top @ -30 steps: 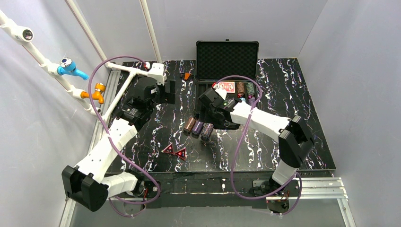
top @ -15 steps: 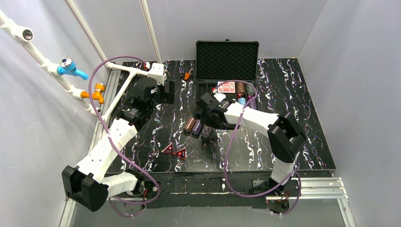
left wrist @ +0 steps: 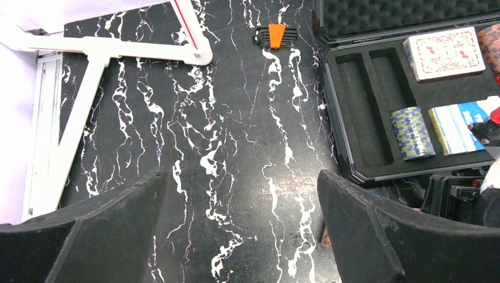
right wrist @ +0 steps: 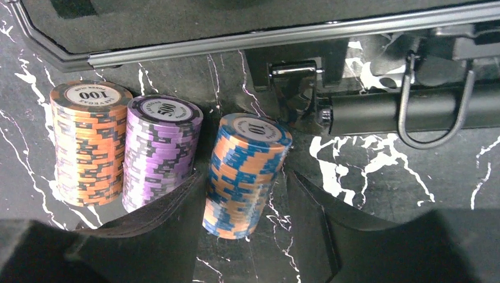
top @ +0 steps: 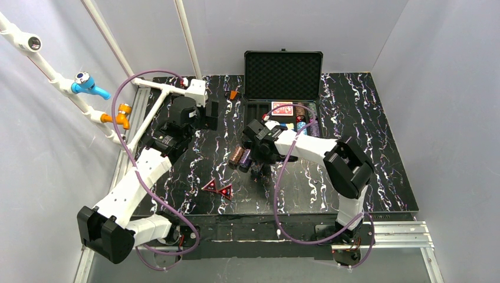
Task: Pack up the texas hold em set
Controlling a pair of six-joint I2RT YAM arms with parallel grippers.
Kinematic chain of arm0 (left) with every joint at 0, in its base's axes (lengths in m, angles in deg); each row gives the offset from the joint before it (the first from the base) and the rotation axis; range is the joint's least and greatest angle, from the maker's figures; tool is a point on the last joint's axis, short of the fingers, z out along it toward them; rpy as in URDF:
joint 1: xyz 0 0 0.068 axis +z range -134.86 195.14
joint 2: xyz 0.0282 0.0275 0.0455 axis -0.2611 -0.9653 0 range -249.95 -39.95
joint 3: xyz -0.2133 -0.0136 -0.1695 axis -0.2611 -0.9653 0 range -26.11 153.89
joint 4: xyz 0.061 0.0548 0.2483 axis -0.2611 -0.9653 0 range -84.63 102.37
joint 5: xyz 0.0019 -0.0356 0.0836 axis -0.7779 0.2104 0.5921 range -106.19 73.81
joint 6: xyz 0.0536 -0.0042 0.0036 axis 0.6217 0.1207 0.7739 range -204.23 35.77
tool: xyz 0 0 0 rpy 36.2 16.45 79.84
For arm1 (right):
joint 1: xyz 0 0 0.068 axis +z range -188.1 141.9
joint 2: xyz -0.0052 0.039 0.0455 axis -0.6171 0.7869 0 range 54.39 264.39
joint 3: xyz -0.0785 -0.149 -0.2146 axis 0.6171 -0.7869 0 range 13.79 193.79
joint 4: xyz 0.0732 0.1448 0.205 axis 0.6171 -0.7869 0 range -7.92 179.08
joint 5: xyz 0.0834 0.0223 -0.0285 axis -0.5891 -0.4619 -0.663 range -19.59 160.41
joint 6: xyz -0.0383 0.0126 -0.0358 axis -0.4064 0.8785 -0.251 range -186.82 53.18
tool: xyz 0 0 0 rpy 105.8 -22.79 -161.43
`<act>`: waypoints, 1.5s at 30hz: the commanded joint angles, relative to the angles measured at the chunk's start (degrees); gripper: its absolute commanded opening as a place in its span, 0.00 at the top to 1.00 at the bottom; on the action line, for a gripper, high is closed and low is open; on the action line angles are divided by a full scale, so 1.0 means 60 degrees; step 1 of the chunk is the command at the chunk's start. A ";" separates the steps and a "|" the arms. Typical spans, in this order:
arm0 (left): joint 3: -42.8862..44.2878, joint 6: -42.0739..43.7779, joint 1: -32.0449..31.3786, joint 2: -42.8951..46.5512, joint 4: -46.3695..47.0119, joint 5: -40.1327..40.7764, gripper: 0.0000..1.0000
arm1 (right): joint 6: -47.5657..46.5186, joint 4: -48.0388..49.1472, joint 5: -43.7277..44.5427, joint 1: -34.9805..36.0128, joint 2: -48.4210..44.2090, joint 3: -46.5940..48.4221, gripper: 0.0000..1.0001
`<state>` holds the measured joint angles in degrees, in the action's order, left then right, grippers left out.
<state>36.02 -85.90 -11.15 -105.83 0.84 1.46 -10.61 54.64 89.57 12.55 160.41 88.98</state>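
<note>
Right claw point(right wrist: 244, 177) astride blue-orange chip stack point(right wrist: 250, 141), black marbled table point(top: 377, 153), grey walls point(top: 359, 35)

Both arms wear white, boxy link shells between bulky black joint housings: the left arm point(top: 132, 183) and the right arm point(top: 315, 147). A thin purple cable point(top: 276, 197) loops loosely along each. The fingers point(left wrist: 106, 236) are broad, grainy, matte-black wedges.

Plain white walls point(top: 236, 29), black white-veined tabletop point(top: 377, 118), white pipe frame point(top: 52, 72) at left
</note>
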 commanded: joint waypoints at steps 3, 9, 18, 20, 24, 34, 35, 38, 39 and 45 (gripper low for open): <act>-0.0153 0.0234 -0.0098 0.0351 0.0193 0.0381 0.02 | 0.0006 0.0200 -0.0050 0.0025 0.0406 0.0107 0.40; -0.0162 0.0235 -0.0118 0.0400 0.0221 0.0478 0.02 | -0.0094 0.0253 -0.0100 0.0021 0.0670 0.0127 0.45; -0.0138 0.0557 -0.0117 0.0405 0.0230 0.0457 0.02 | -0.0211 0.0275 -0.0168 0.0010 0.0883 -0.0032 0.60; -0.0131 0.0570 -0.0117 0.0412 0.0223 0.0446 0.02 | -0.0239 0.0262 -0.0172 0.0010 0.0866 -0.0072 0.66; -0.0132 0.0572 -0.0117 0.0431 0.0222 0.0402 0.02 | -0.0290 0.0247 -0.0148 0.0010 0.0680 -0.0215 0.84; -0.0141 0.0586 -0.0117 0.0391 0.0215 0.0325 0.02 | -0.0544 0.0065 -0.0175 0.0010 -0.0009 -0.0469 0.99; -0.0133 0.0586 -0.0117 0.0398 0.0221 0.0312 0.02 | -0.0604 0.0057 -0.0186 0.0010 -0.0087 -0.0489 0.99; -0.0117 0.0577 -0.0117 0.0386 0.0222 0.0271 0.02 | -0.0805 -0.0004 -0.0215 0.0010 -0.0314 -0.0556 0.99; -0.0123 0.0572 -0.0117 0.0390 0.0222 0.0247 0.02 | -0.0892 -0.0005 -0.0243 0.0010 -0.0399 -0.0584 0.99; -0.0116 0.0569 -0.0117 0.0379 0.0208 0.0222 0.01 | -0.1576 0.0165 -0.0631 0.0010 -0.0954 -0.0707 0.99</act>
<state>35.38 -83.04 -11.63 -105.70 1.64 2.79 -16.49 55.73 87.25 12.55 159.52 84.96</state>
